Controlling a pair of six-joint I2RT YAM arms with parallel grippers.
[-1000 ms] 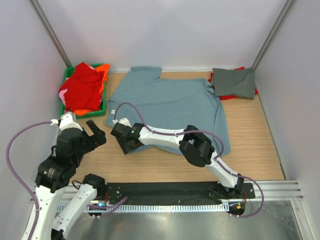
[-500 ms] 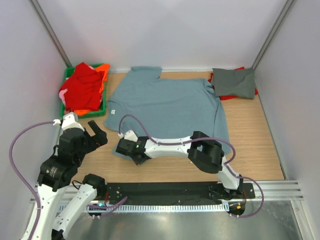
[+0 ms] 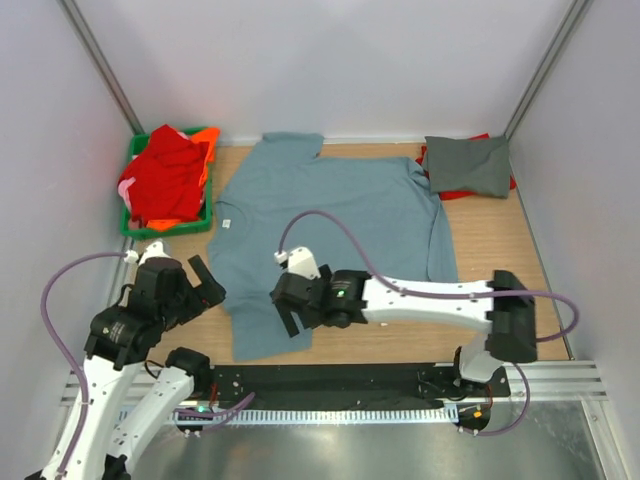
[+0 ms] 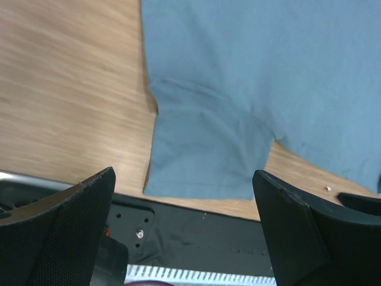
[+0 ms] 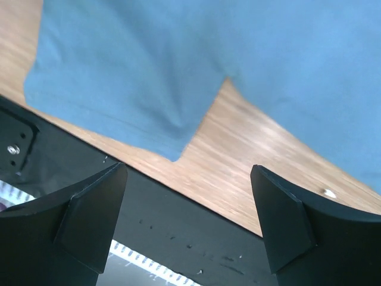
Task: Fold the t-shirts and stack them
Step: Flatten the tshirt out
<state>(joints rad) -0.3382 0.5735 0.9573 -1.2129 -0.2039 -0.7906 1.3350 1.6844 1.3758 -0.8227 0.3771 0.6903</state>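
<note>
The dusty blue-grey t-shirt point(image 3: 340, 205) lies spread flat on the wooden table, one sleeve point(image 3: 262, 330) reaching toward the near edge. My right gripper point(image 3: 292, 322) hovers open and empty over that sleeve's right edge. In the right wrist view the sleeve point(image 5: 119, 83) lies beyond the open gripper point(image 5: 187, 220). My left gripper point(image 3: 208, 288) is open and empty just left of the shirt's side. The left wrist view shows the sleeve point(image 4: 205, 155) ahead of that open gripper point(image 4: 184, 238). A darker grey shirt point(image 3: 467, 165) lies folded at back right. Red and orange shirts point(image 3: 165, 178) are piled at back left.
The red and orange shirts fill a green crate point(image 3: 205, 222) in the back left corner. A red cloth point(image 3: 462, 193) shows under the darker grey shirt. A black base plate point(image 3: 330, 380) runs along the near edge. White walls close in on three sides.
My right gripper moved toward the near edge and rightward, drawing the shirt's sleeve out flat, and now stands open over it. My left gripper shifted slightly nearer and to the right.
</note>
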